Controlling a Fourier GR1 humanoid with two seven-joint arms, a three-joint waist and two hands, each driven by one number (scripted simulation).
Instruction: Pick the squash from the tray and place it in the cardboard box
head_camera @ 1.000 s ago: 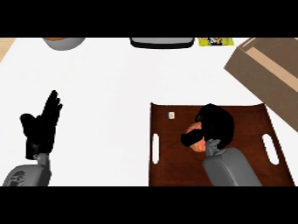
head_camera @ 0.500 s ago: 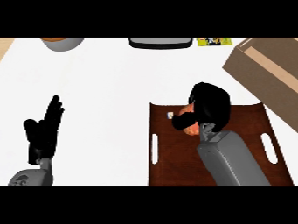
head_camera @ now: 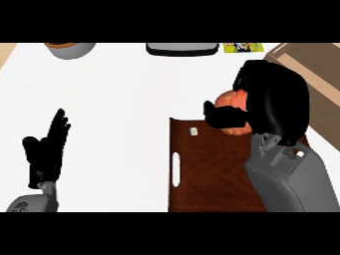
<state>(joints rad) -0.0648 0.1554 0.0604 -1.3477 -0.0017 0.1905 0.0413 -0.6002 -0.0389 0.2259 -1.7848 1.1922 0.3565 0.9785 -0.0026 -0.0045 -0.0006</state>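
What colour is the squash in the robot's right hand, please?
The squash is orange; head view.

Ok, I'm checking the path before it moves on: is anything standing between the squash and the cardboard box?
Nothing visible does. The right hand is curled round the squash at the far edge of the tray, close beside the cardboard box. Only the hand itself lies between them.

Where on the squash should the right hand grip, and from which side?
Its round body, from above and the right: the right hand wraps the squash that way, thumb on its left. A round shape likely suits a wrap.
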